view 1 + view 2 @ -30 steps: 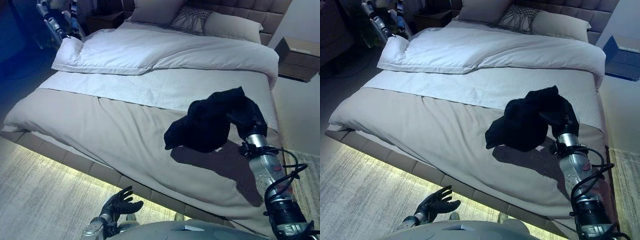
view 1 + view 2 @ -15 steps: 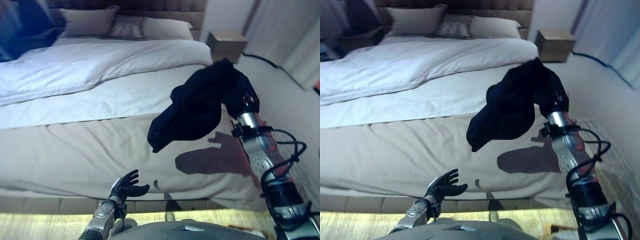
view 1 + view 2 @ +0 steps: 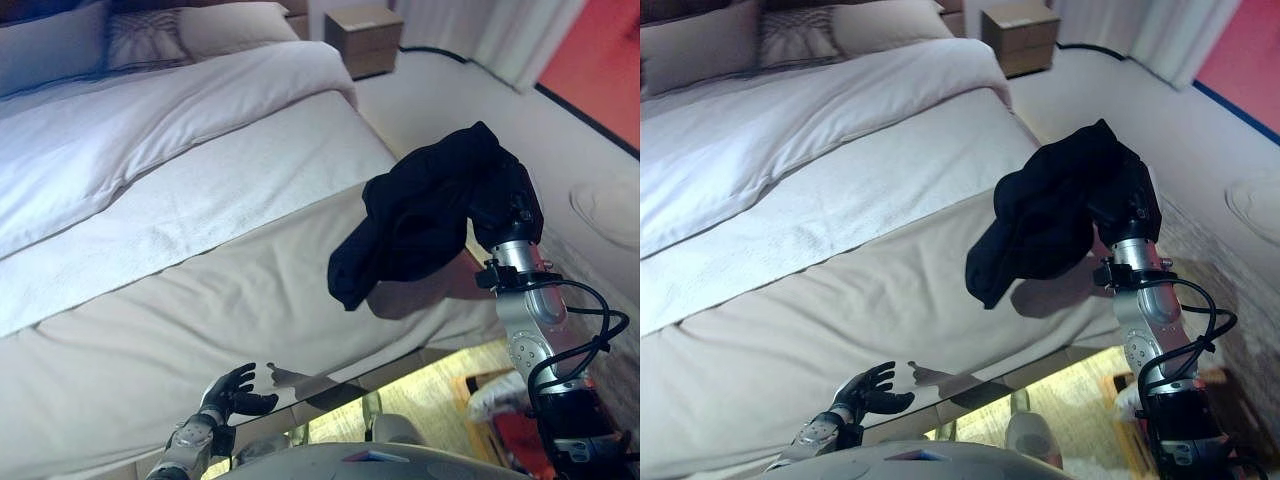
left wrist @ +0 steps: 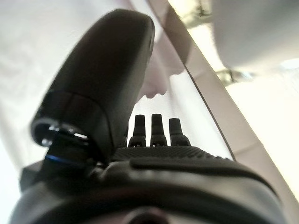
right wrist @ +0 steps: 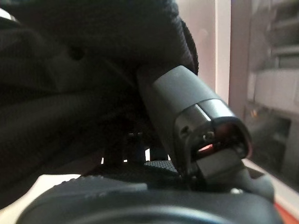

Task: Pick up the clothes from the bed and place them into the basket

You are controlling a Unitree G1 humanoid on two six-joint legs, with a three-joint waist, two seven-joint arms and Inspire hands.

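Note:
My right hand (image 3: 508, 205) is shut on a black garment (image 3: 415, 215) and holds it in the air over the bed's right corner; the cloth hangs down to the left of the hand. In the right wrist view the thumb (image 5: 187, 112) presses into the black cloth (image 5: 70, 74). My left hand (image 3: 232, 390) is open and empty, low by the bed's near edge, with straight fingers (image 4: 152, 128) in the left wrist view. The bed (image 3: 180, 300) has a beige cover and a white duvet (image 3: 120, 130).
Pillows (image 3: 150, 35) lie at the head of the bed. A brown nightstand (image 3: 365, 40) stands by its far right corner, with curtains (image 3: 490, 30) behind. In the wooden basket on the floor to the right lie a white item (image 3: 500, 395) and something red (image 3: 515, 440).
The camera has swung to the right, so the whole scene has shifted. My right hand has raised the black garment higher above the bed cover and carried it over the bed's right corner.

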